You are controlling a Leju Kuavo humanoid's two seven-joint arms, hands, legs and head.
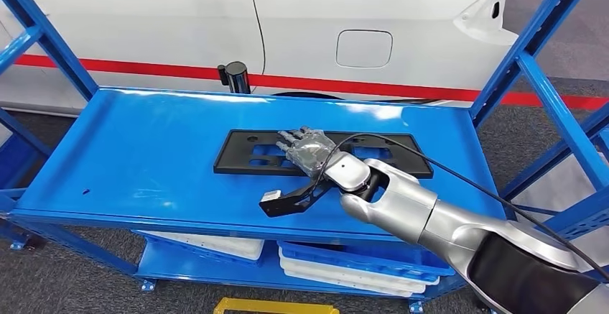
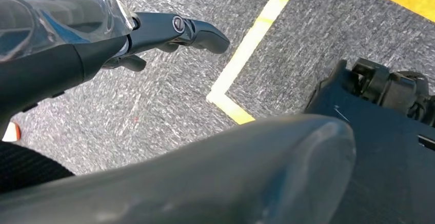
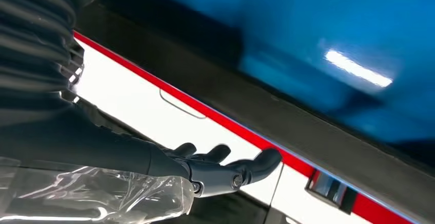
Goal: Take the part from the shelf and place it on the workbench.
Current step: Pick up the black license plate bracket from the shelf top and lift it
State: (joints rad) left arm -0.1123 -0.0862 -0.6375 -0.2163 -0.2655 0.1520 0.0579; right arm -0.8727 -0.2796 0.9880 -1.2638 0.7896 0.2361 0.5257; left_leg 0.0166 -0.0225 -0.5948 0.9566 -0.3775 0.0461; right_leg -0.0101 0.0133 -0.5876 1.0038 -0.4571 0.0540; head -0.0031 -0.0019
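One flat black part [image 1: 323, 154], a long slotted panel, lies on the blue top shelf [image 1: 143, 149]. The right robot hand [image 1: 305, 146] hovers over or rests on its middle, fingers stretched out and apart, gripping nothing. The left robot hand [image 2: 154, 34] hangs above the grey floor [image 2: 169, 96], fingers loosely extended and holding nothing. By this evidence the task has barely begun: grasp, lift, carry and placing on the worktop all remain.
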